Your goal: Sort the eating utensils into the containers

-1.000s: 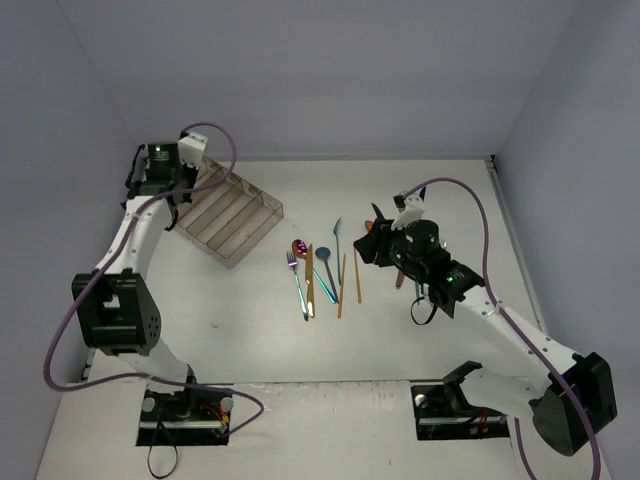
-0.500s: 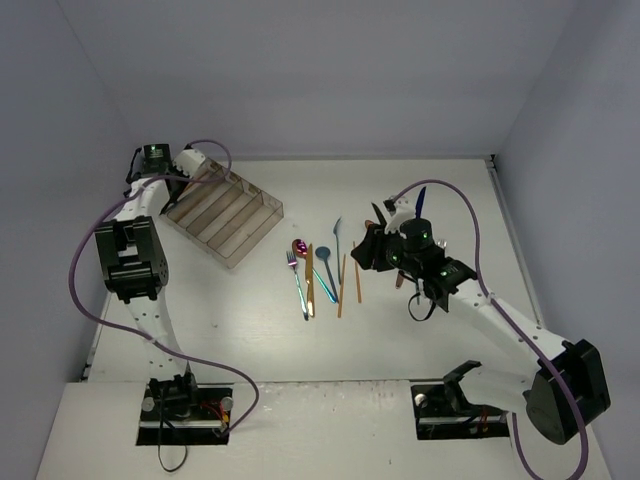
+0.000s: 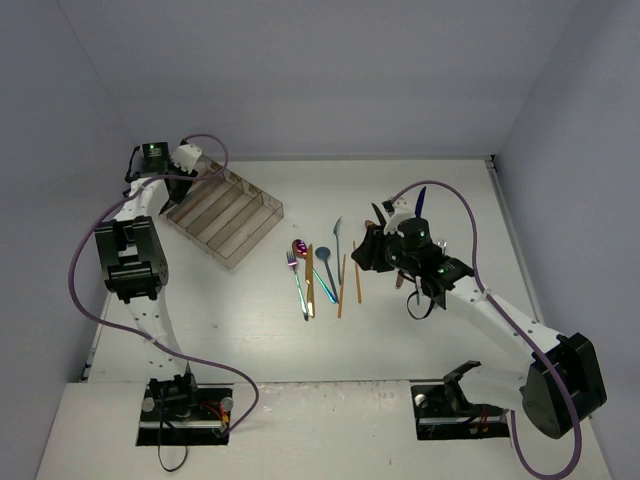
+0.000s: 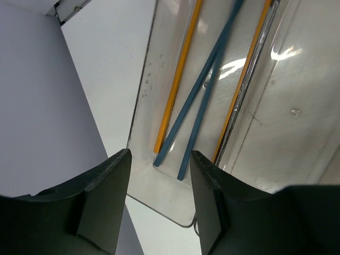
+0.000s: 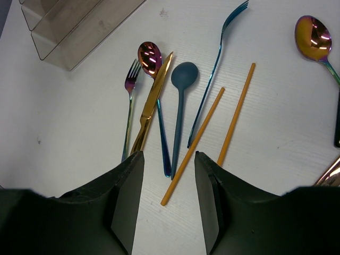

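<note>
Blue chopsticks (image 4: 197, 79) in tray (image 4: 297, 133), upper ends out of frame

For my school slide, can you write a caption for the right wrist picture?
Open right end effector above a gold knife, teal spoon and two orange chopsticks on the white table.

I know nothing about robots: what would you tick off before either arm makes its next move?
1. Left gripper empty: ok, jaws apart, nothing between them.
2. Blue chopsticks inside the tray: ok, lying in one compartment beside an orange chopstick.
3. Right gripper ready: ok, open and empty.
4. Something to pick beneath it: ok, the loose orange chopsticks lie directly below.
5. Loose utensils separated: not ok, the gold knife overlaps the pink spoon.
</note>
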`<state>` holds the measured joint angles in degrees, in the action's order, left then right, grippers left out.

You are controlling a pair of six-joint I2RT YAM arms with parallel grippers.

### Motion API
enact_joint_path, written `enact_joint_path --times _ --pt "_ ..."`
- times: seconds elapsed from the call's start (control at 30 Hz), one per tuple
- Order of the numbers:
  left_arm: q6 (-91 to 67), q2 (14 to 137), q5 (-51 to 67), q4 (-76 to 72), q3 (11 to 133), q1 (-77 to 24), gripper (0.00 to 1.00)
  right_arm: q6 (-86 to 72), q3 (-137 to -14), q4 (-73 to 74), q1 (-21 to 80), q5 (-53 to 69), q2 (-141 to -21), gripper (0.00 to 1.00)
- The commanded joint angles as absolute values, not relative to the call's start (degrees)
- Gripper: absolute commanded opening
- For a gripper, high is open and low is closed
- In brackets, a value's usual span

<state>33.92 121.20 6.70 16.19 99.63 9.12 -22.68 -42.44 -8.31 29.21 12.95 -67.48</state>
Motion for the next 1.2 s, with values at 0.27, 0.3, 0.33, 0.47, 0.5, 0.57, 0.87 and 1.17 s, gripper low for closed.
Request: enact_joint_path --times 0.27,0.3,0.33,0.47,0.5,0.57,0.87,1.17 --pt "-7.69 85.5 -6.55 12.51 81.64 -13.16 0.62 -23.48 -44.57 -7.8 25.55 5.65 -62.94 0.44" --pt "-10.43 82.55 -7.58 12.84 80.04 -15.23 0.65 -23.52 -44.31 -7.71 24.61 5.74 -62.68 0.46" --pt "-12.79 79.66 -8.12 13.21 78.24 -17.56 0.67 -23.53 -44.07 -7.61 23.78 5.82 -62.4 0.48" --pt "-19.57 71.9 -7.89 13.9 70.54 -26.26 0.73 -23.23 -43.39 -7.29 22.23 5.13 -61.59 0.55" --pt "-20.82 71.06 -8.46 14.0 69.39 -29.52 0.75 -23.38 -43.18 -7.24 22.18 4.72 -61.44 0.56" --pt "-23.64 69.88 -10.63 14.23 67.16 -34.87 0.77 -23.99 -42.71 -7.12 22.06 4.13 -60.99 0.61" --pt "-36.23 78.87 -19.97 14.87 64.99 -48.74 0.77 -24.87 -41.57 -4.8 21.97 1.47 -57.72 0.68" --pt "-43.58 93.12 -21.78 22.47 73.42 -51.33 0.72 -24.28 -39.81 -3.67 21.77 0.18 -55.87 0.68"
